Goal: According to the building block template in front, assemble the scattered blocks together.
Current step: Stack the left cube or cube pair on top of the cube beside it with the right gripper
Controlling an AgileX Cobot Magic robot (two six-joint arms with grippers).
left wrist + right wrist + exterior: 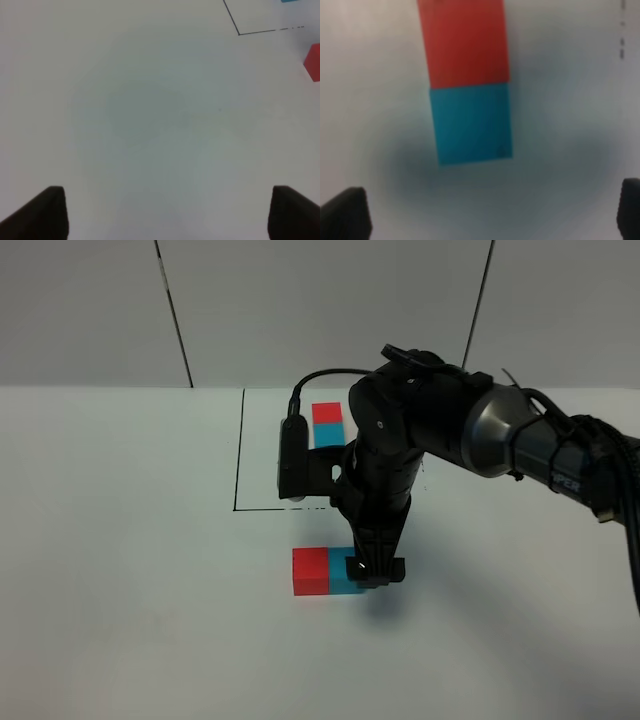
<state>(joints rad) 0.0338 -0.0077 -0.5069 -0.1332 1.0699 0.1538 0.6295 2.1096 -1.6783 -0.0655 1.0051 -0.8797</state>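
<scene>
The scattered blocks, a red cube [310, 571] and a cyan cube [345, 578], lie side by side and touching on the white table, below the outlined box. My right gripper [376, 574] hangs just over the cyan cube's right side, partly hiding it. In the right wrist view the red cube [464, 42] and cyan cube [471, 122] lie ahead of the right gripper [487, 215], whose fingers [345, 215] stand wide apart and empty. The building block template [328, 425], red joined to cyan, lies inside the box. My left gripper [165, 215] is open over bare table.
A black outlined rectangle [238, 465] marks the template area; its corner shows in the left wrist view [239, 34]. The red cube's edge shows at the border of the left wrist view [314, 61]. A grey panelled wall stands behind the table.
</scene>
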